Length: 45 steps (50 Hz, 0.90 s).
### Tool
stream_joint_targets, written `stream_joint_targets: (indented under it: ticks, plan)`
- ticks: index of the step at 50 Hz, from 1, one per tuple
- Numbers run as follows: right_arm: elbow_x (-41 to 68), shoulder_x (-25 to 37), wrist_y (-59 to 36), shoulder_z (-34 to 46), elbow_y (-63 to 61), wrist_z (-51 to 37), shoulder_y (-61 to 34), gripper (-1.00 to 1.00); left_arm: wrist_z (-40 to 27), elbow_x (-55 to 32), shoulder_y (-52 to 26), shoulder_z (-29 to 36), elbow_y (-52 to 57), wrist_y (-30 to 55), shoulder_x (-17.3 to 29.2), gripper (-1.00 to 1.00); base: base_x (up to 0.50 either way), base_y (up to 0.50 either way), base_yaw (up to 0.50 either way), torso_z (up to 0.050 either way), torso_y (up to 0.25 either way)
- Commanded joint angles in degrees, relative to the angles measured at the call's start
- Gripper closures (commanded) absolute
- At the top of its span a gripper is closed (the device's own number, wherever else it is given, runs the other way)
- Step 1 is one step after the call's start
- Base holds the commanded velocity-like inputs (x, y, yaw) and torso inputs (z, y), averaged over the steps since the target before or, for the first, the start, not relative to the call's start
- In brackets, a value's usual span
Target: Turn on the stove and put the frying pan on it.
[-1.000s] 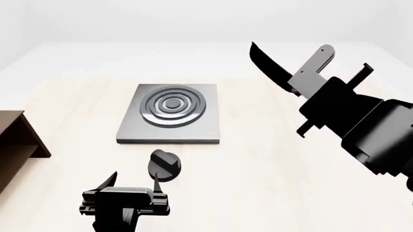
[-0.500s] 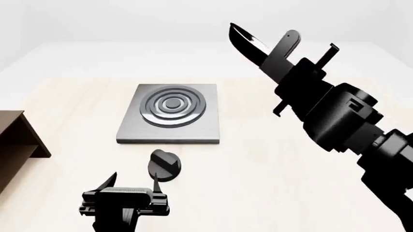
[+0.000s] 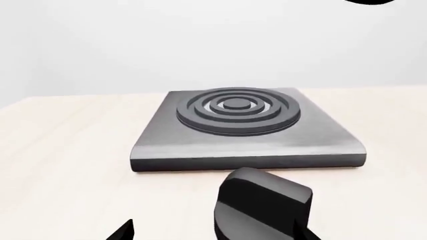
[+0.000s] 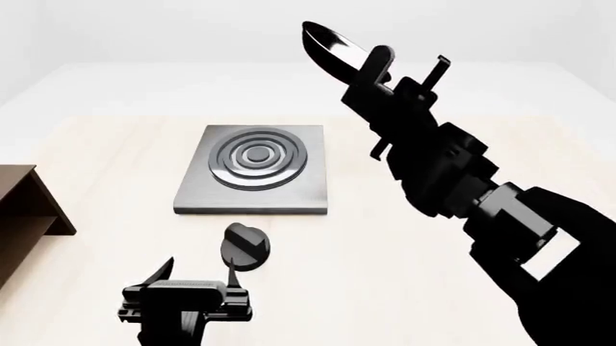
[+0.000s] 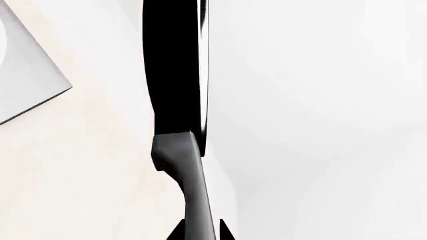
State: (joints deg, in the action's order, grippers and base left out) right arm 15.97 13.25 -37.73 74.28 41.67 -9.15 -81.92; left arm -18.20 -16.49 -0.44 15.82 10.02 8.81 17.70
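At about ten o'clock of centre in my head view, the stove (image 4: 254,169) lies flat on the pale wooden table (image 4: 405,245), its dark burner rings bare. Just beside its near edge, toward six o'clock, stands the small black knob (image 4: 244,245), apart from the slab by a thin strip of table; my left wrist view shows the same pair, knob (image 3: 262,210) close in front and stove (image 3: 247,127) behind it.

I have the left gripper (image 4: 200,277) low at seven o'clock, just short of the knob, with its two fingers spread apart and nothing between them. One fingertip (image 4: 232,268) comes close to the knob's near rim, though I cannot say from this angle whether they touch.

My right arm (image 4: 481,209) reaches in from five o'clock toward twelve, and the right gripper (image 4: 405,83) is clamped on the handle of the frying pan (image 4: 332,49). The pan hangs in the air at about one o'clock, well above the table and off to the stove's far right corner, tipped steeply so I see it nearly edge-on with a pale gleam on its inside. In my right wrist view the frying pan (image 5: 175,70) is also on edge, its black handle (image 5: 190,190) running down between the gripper's fingers.

A brown wooden shelf (image 4: 24,209) sits at nine o'clock, cut by the frame edge.
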Motion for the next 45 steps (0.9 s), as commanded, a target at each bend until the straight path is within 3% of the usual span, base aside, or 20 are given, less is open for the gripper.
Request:
stream_joint_targets:
  ticks: [1, 11, 22, 34, 45]
  plan:
    - [-9.6, -7.3, 6.3, -1.6, 8.5, -1.0, -1.4, 1.0, 2.9, 0.3, 0.2, -1.5, -2.1, -4.1, -1.5, -1.0, 0.0, 0.0, 0.0, 0.0, 0.0]
    - [-10.9, -13.2, 14.0, 1.0, 18.3, -2.3, -0.6, 1.0, 5.1, -1.6, 0.2, -1.5, -3.3, -6.3, -1.4, -1.0, 0.0, 0.0, 0.0, 0.001, 0.002]
    - [0.7, -13.2, 14.1, 12.1, 14.7, -7.1, -1.5, 1.0, 4.9, -0.6, 0.3, -1.2, -3.9, -7.7, -1.1, -1.0, 0.0, 0.0, 0.0, 0.0, 0.002]
    - [1.3, -13.2, 12.3, 14.6, 9.4, -9.0, -0.6, 1.0, 4.4, 0.5, 0.9, -1.0, -3.5, -9.4, -0.8, -1.0, 0.0, 0.0, 0.0, 0.001, 0.002]
    - [-0.1, -13.2, 10.8, 14.7, 7.0, -9.5, 0.2, 1.0, 4.2, 0.8, 0.8, -0.8, -4.3, -10.1, -0.6, -1.0, 0.0, 0.0, 0.0, 0.0, -0.226]
